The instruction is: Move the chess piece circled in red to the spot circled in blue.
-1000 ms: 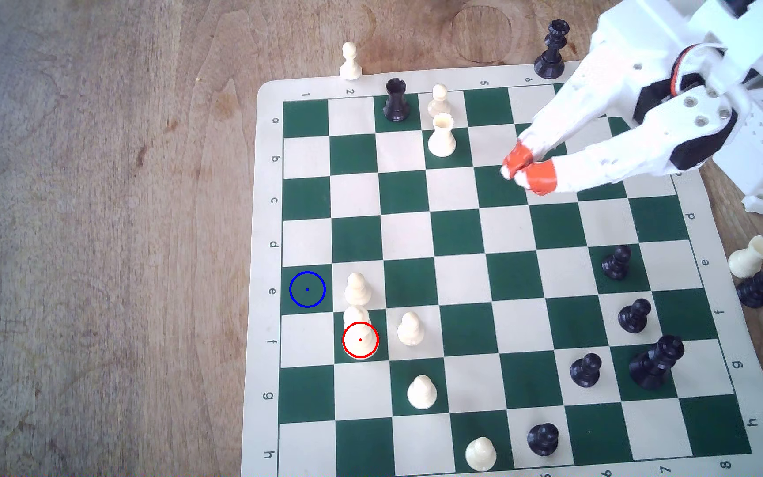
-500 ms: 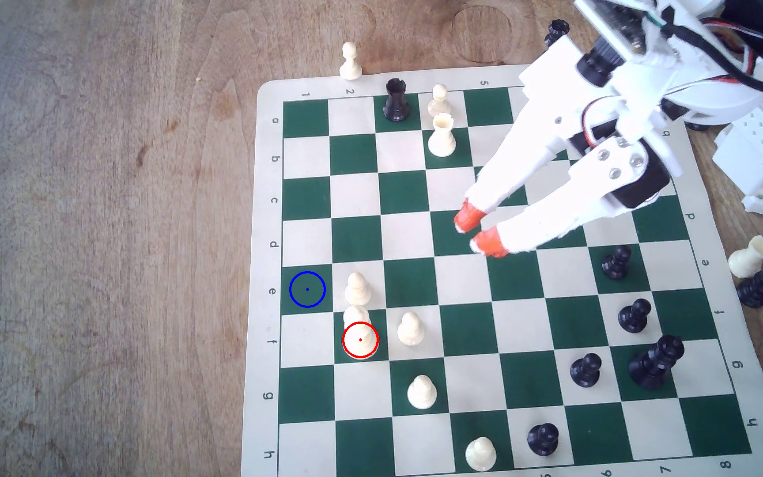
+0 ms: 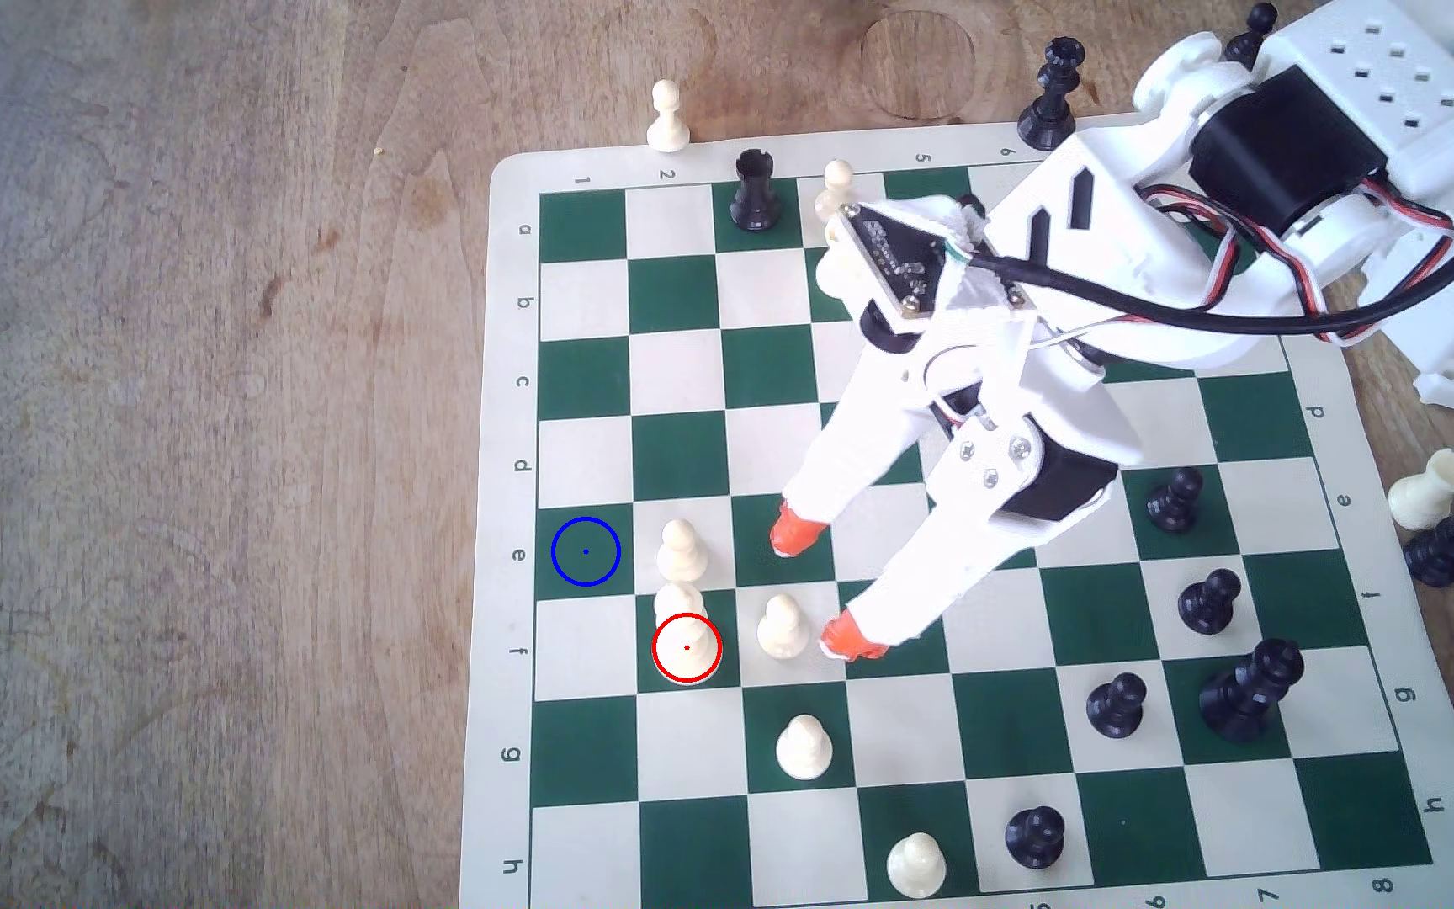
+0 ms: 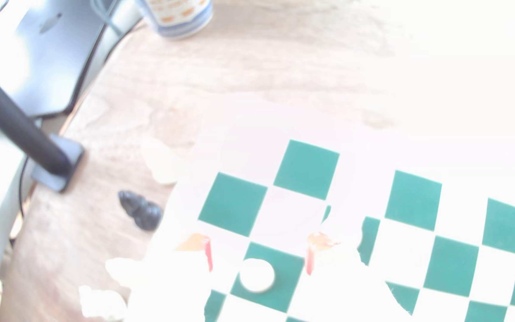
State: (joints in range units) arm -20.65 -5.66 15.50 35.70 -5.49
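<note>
- The gripper point(image 3: 824, 590) hangs over the board point(image 3: 1353, 454) with its two orange tips spread wide apart. It holds nothing.
- The red-circled piece point(image 3: 687, 642) stands on its green square, untouched. It is to the exterior view's left of the gripper, with a cream pawn point(image 3: 783, 626) in between.
- The blue spot point(image 3: 585, 551) is bare. It sits one square up and one square to the exterior view's left of the red-circled piece.
- One orange tip is just beside the cream pawn. I think the tip could bump that pawn and knock it over as the gripper goes on to the red-circled piece.
- A second pawn point(image 3: 680, 551) stands just behind the red-circled piece, very near it. The wide tips could catch that pawn too, or grab the wrong piece.
- The red-circled piece is tall and slim, so a push from the side could tip it.
- On the way to the blue spot, the piece could clip the second pawn, which is right next to the spot.
- The red ring covers the base of the red-circled piece, and its pale top blends into the second pawn.
- The arm hides some cream pieces at the far end of the board.
- The wrist view is washed out with light. A round cream piece top point(image 4: 256, 275) shows between the tips, but I cannot tell which piece it is.
</note>
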